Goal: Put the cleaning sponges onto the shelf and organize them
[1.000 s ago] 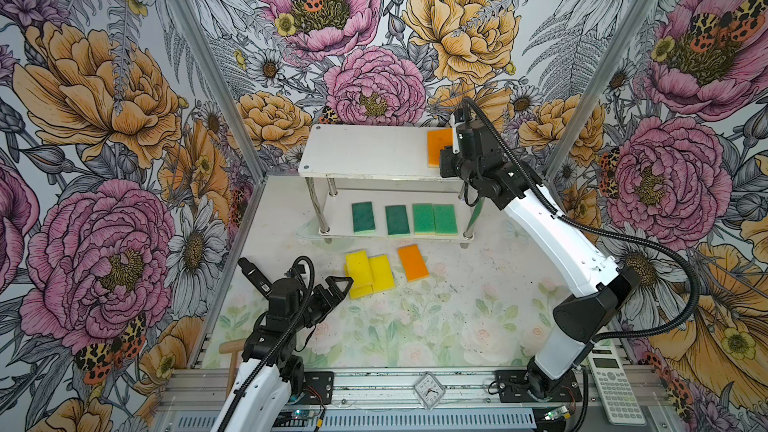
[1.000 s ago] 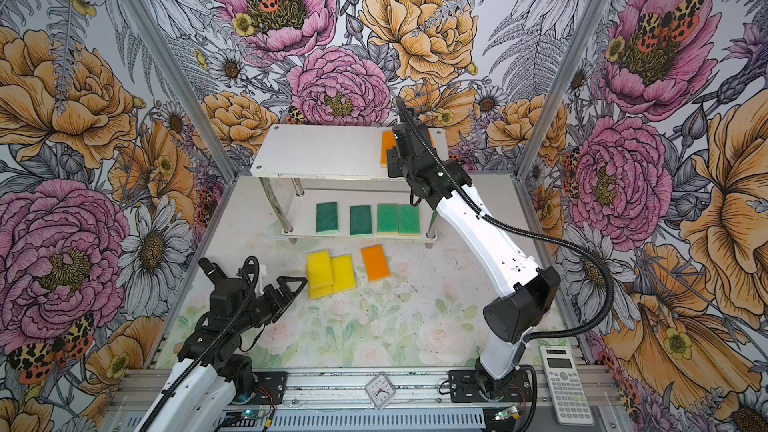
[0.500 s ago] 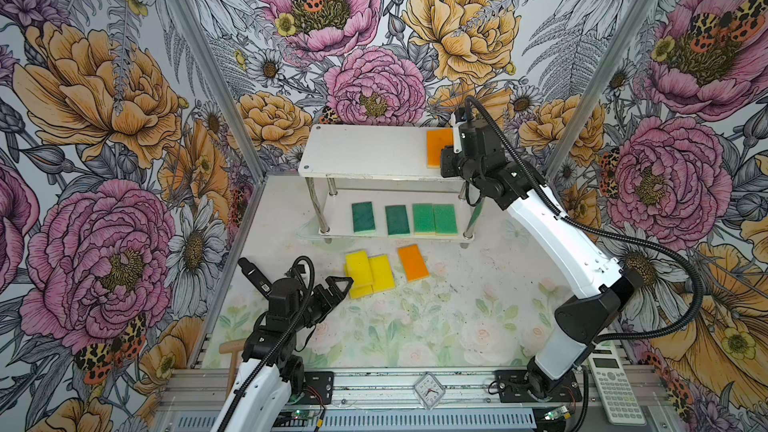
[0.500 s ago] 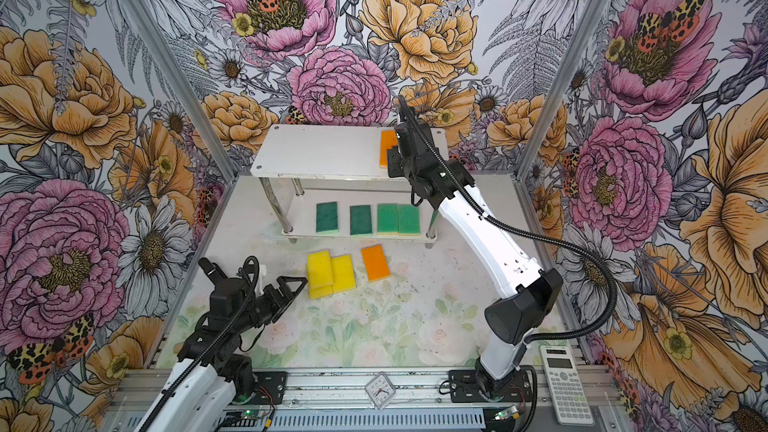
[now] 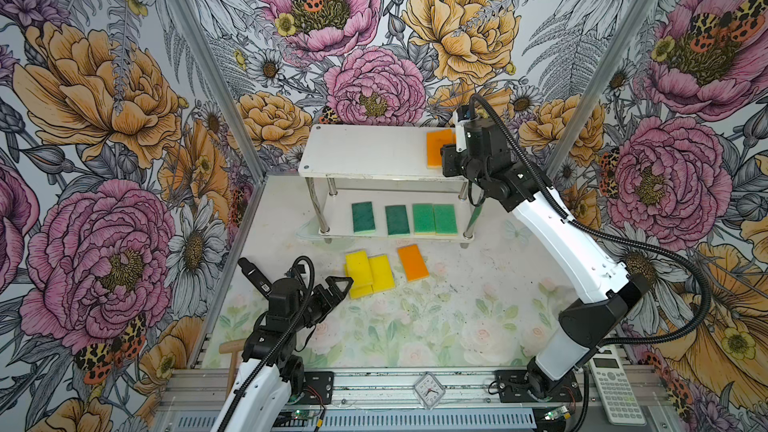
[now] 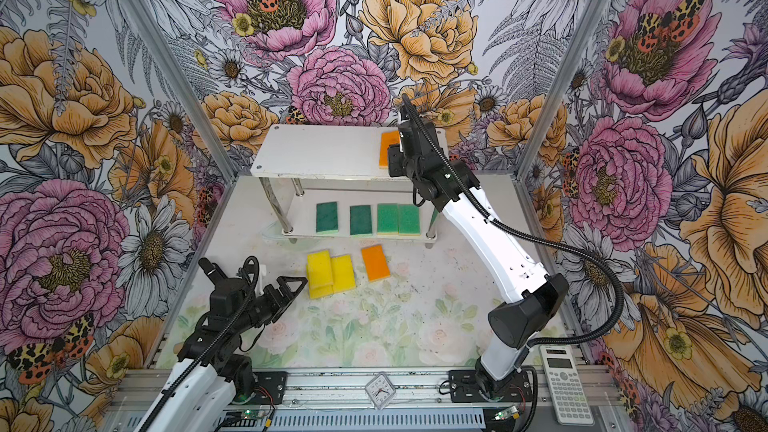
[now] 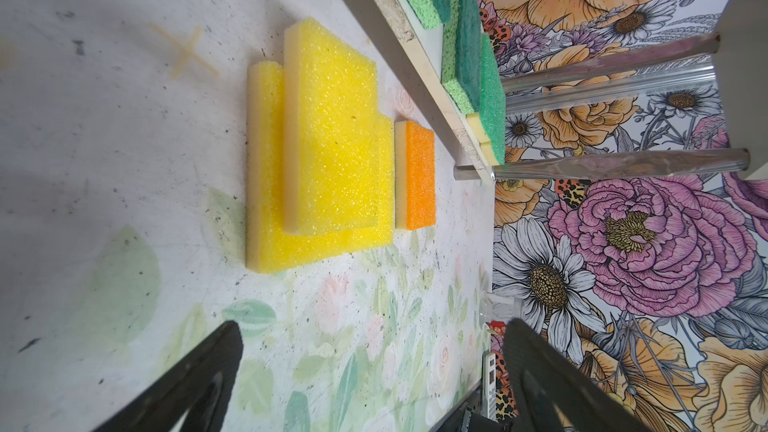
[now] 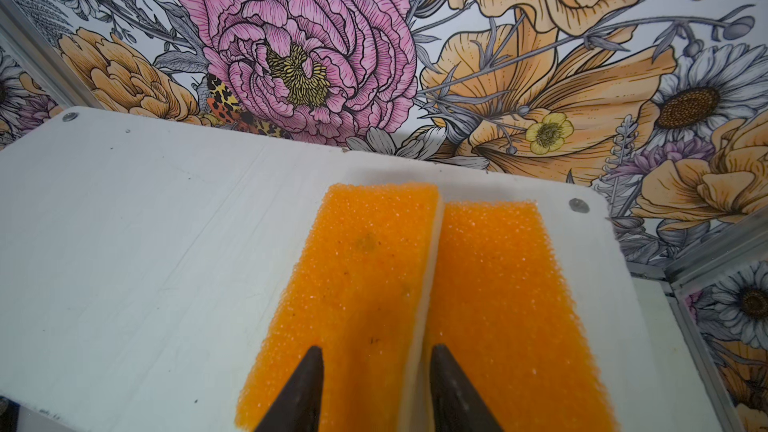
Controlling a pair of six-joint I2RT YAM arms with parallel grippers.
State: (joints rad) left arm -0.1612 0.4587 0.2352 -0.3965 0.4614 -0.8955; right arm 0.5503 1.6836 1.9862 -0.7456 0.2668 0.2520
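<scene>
The shelf (image 5: 365, 151) stands at the back. Two orange sponges (image 8: 365, 284) (image 8: 498, 292) lie side by side on the right end of its top board (image 8: 145, 243). My right gripper (image 8: 376, 351) hovers just over their near ends, jaws apart and holding nothing; in both top views it (image 5: 446, 151) covers part of them. Several green sponges (image 5: 397, 220) sit in a row on the lower board. On the table lie three overlapping yellow sponges (image 5: 368, 274) and one orange sponge (image 5: 412, 262). My left gripper (image 5: 340, 284) rests open near the yellow ones (image 7: 332, 126).
A calculator (image 5: 615, 388) lies at the front right outside the table. A small clock (image 5: 429, 388) sits on the front rail. A wooden handle (image 5: 230, 347) shows at the front left. Flowered walls close in three sides.
My right gripper's jaws have spread apart over the orange sponge on the top board, which now lies free. The left arm has not moved.
</scene>
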